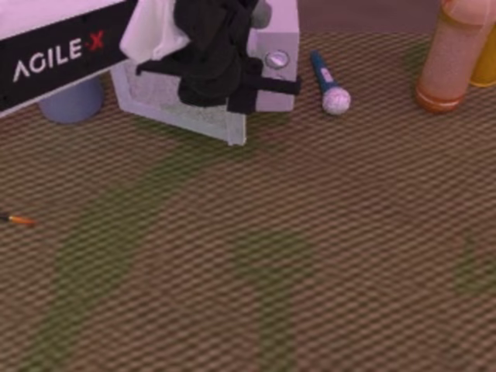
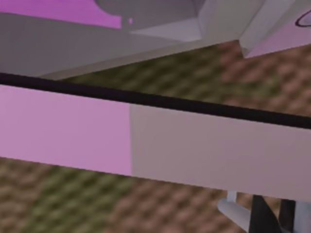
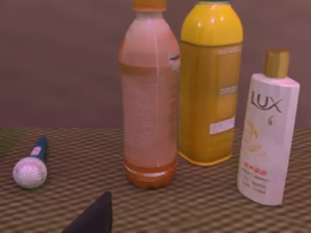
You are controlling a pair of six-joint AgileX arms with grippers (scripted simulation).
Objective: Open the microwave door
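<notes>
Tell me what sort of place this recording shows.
Probably a simulated tabletop test scene, not a real kitchen: a woven mat covers the table, and on it sit unrelated props, namely a toy microwave, a small microphone, and drink and shampoo bottles. The left pincer is at the microwave door.

Pale microwave door (image 2: 204, 150) over woven mat (image 2: 146, 208)

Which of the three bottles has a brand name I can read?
The white bottle with the gold cap: it says LUX. The orange bottle and yellow bottle show no readable name.

toy microphone (image 1: 332, 87), orange bottle (image 3: 148, 97), yellow bottle (image 3: 210, 82) — lux bottle (image 3: 267, 131).
</notes>
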